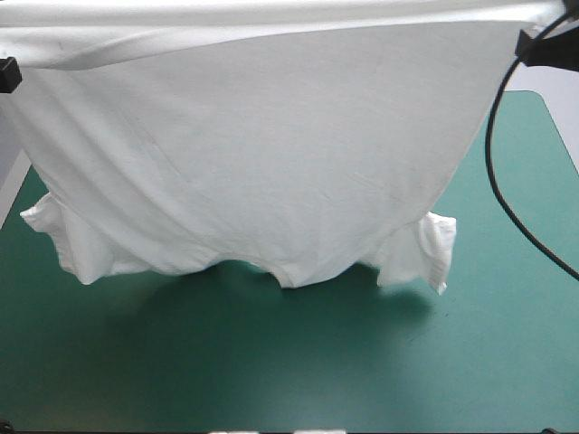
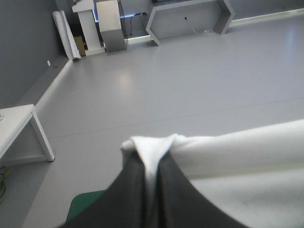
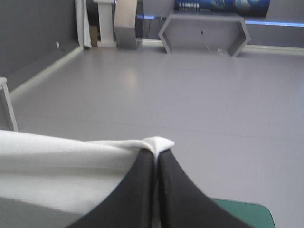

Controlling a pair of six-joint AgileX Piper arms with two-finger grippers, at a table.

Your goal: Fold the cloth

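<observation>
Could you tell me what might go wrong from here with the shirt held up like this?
1. The left gripper and right gripper each pinch only a small corner of the T-shirt; it might slip out.
2. The sleeves hang crumpled at the low edge and could tuck under when it is laid on the table.

Soft matt white cloth T-shirt; smooth matt teal-green cover.
</observation>
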